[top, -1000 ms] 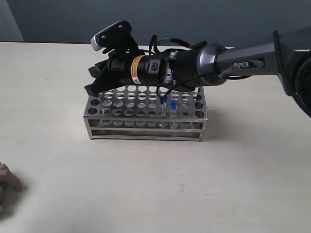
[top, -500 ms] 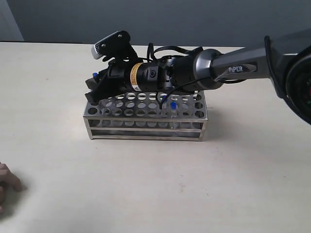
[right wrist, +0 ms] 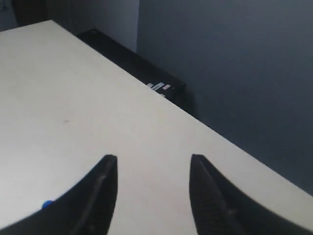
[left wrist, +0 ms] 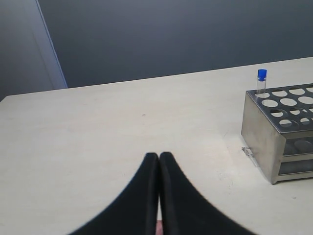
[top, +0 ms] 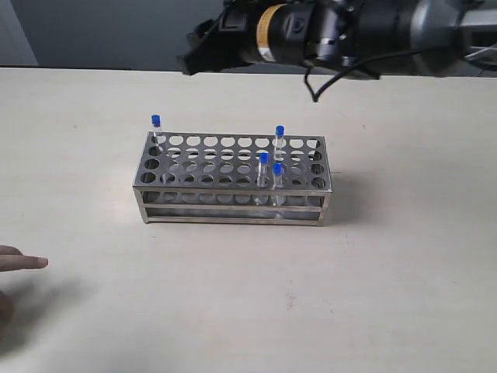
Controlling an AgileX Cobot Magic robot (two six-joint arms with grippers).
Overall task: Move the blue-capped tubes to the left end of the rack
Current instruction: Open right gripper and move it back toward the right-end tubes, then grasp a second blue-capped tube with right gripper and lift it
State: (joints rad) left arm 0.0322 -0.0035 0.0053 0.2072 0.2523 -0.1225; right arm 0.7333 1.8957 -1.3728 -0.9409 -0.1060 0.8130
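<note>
Surroundings first. At near left corner of pale beige table (top: 388,295): a person's bare hand (top: 17,265), one fingertip pointing toward the middle, well apart from everything else. High over far edge: grey-and-black right arm with yellow band (top: 273,31), rack in full view below it. Beyond far edge, in right wrist view: low black box (right wrist: 132,66) with small white label, set against dark blue-grey wall (right wrist: 234,58).

Right fingers (right wrist: 108,171), black and curved: apart, wide gap, only bare table seen through it. Small blue spot (right wrist: 47,204) just beside one finger, too little visible to identify. Left fingers (left wrist: 152,169), black: pressed together along their tips, low over table on the left-edge side of the rack, well apart from it.

Container. Rectangular stainless-steel rack (top: 233,203) of tiered perforated plates, about mid-table, long sides parallel to near edge; its left end also in left wrist view (left wrist: 264,132). Held in it, upright: four slender clear tubes with bright blue caps.
- First tube (top: 156,129): hole at rack corner facing far left corner of table; seen again in left wrist view (left wrist: 262,81).
- Second tube (top: 279,140): far row, third hole from right end.
- Third tube (top: 264,167) and fourth tube (top: 277,177): nearer rows, just beside each other, toward right end; exact holes not clear.
</note>
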